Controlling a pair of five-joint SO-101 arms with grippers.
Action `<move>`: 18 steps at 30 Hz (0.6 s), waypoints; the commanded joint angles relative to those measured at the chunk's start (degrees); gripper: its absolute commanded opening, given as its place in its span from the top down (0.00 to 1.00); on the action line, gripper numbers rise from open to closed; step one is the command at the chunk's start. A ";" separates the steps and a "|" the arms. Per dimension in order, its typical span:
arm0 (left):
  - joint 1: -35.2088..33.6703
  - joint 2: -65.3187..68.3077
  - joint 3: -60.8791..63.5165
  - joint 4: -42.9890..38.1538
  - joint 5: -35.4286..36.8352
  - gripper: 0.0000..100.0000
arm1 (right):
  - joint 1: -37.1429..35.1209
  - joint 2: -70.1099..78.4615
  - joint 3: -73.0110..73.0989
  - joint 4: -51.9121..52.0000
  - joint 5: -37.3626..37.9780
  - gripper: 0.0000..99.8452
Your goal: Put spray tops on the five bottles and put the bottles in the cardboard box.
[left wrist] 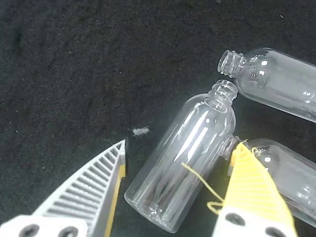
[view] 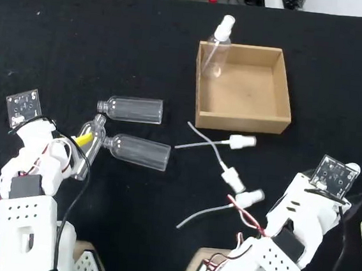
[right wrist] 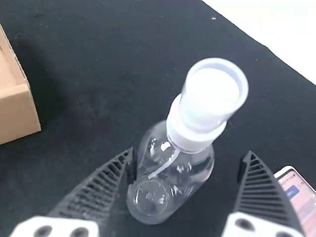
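Clear plastic of one capped bottle (right wrist: 170, 182) is hidden from above by the right arm (view: 301, 217), all but its white cap; it stands between the released right fingers (right wrist: 103, 190). Five bottles are counted: another (view: 216, 52) capped in the cardboard box (view: 240, 122), three uncapped near the desk's (view: 80, 49) left edge, one (left wrist: 182, 168) between the spread left fingers (left wrist: 94, 182). Three spray tops (view: 241, 141) lie loose mid-desk.

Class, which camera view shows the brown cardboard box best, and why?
The high view: the whole open brown cardboard box shows from above, with all four walls and its floor. The right wrist view catches just one corner of a wall.
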 commanded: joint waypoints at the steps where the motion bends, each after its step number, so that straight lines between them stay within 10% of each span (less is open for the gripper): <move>1: -0.48 -0.62 -0.66 -0.88 0.35 0.67 | 0.88 0.13 -0.13 -3.43 -0.62 0.69; 18: -0.57 -0.62 -0.66 -0.79 0.35 0.67 | 0.70 0.57 -0.13 -5.10 -0.70 0.69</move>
